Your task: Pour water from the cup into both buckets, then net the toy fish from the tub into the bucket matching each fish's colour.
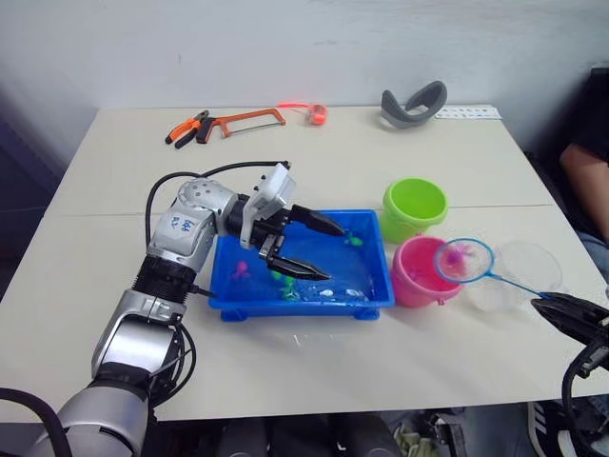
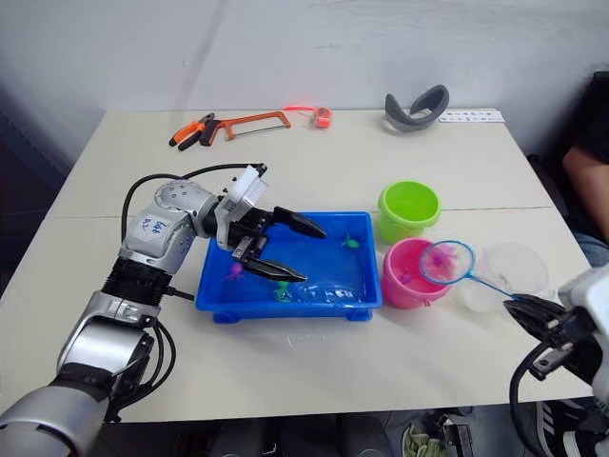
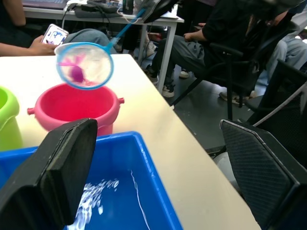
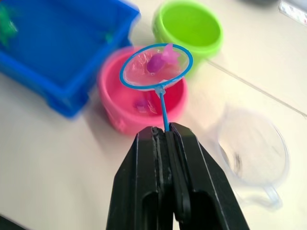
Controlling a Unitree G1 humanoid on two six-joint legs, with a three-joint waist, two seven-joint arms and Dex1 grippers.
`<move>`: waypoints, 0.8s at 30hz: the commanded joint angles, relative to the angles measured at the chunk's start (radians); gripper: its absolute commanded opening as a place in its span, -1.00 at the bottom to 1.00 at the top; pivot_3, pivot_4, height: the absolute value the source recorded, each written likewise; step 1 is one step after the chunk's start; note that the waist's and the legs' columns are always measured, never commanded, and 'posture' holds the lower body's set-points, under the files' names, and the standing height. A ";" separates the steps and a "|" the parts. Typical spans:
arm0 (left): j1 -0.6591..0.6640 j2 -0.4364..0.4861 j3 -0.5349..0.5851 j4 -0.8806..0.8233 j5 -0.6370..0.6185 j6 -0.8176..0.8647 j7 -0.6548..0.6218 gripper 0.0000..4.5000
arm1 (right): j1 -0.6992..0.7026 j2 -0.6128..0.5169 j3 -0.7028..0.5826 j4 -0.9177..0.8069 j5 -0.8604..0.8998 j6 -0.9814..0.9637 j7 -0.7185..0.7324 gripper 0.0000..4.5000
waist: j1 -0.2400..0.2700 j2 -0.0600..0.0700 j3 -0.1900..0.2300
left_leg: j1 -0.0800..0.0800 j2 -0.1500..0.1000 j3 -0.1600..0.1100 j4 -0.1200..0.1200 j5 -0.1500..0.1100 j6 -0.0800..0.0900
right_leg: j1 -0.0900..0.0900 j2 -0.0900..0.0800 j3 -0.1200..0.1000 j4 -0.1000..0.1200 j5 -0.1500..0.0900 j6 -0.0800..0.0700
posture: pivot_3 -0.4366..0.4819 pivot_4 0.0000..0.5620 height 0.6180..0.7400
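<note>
Right hand (image 4: 165, 136) clamped on net (image 4: 156, 67) stick — pink fish (image 4: 160, 59) inside, left hand (image 1: 309, 249) agape.

net (image 1: 464, 259) above pink bucket (image 1: 417, 273), tub (image 1: 381, 297) adjoining

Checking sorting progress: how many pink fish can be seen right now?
3. One in the net above the pink bucket, one inside that bucket, one in the tub near the left gripper. Others may be hidden.
</note>
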State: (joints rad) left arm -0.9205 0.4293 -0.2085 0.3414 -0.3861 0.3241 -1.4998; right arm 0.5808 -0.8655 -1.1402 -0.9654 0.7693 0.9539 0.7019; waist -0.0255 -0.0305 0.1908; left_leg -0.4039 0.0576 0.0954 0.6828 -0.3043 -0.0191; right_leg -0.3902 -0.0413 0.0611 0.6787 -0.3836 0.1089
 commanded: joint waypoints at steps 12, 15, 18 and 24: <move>-0.054 -0.036 -0.002 0.045 0.023 -0.078 -0.029 0.98 | 0.067 -0.060 0.312 0.048 -0.855 -0.761 0.050 -1.00 | -0.001 0.000 0.000 | 0.001 -0.001 0.000 0.001 0.001 -0.001 | 0.000 -0.001 0.000 0.000 0.001 0.001 | -0.05 -0.47 1.00; -0.048 -0.029 0.002 0.036 0.022 -0.074 -0.023 0.98 | 0.049 -0.082 0.314 0.086 -0.950 -0.863 0.073 -1.00 | 0.000 0.000 0.000 | 0.001 -0.002 0.001 0.001 0.001 -0.001 | 0.000 -0.001 0.000 0.001 0.001 0.001 | -0.05 -0.47 1.00; -0.040 -0.021 0.003 0.034 0.025 -0.072 -0.017 0.98 | 0.004 -0.051 0.302 0.105 -0.932 -0.866 0.090 -1.00 | 0.001 0.000 0.000 | 0.001 -0.001 0.000 0.001 0.001 -0.001 | 0.000 -0.001 -0.001 0.001 0.001 0.001 | -0.05 -0.47 1.00; -0.022 0.014 0.003 0.051 0.053 -0.082 -0.012 0.98 | -0.187 0.041 0.330 0.043 -0.570 -0.532 0.096 -1.00 | -0.002 0.000 0.000 | 0.001 0.005 0.001 0.002 0.001 -0.001 | 0.001 -0.001 -0.001 0.002 0.001 0.001 | -0.05 -0.47 1.00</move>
State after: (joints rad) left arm -0.9434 0.4309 -0.2151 0.4033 -0.3417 0.2560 -1.4996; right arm 0.4223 -0.8298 -0.8057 -0.8743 0.0745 0.3142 0.8086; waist -0.0279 -0.0305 0.1908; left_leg -0.4017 0.0627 0.0960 0.6849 -0.3032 -0.0202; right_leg -0.3891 -0.0421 0.0606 0.6819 -0.3828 0.1101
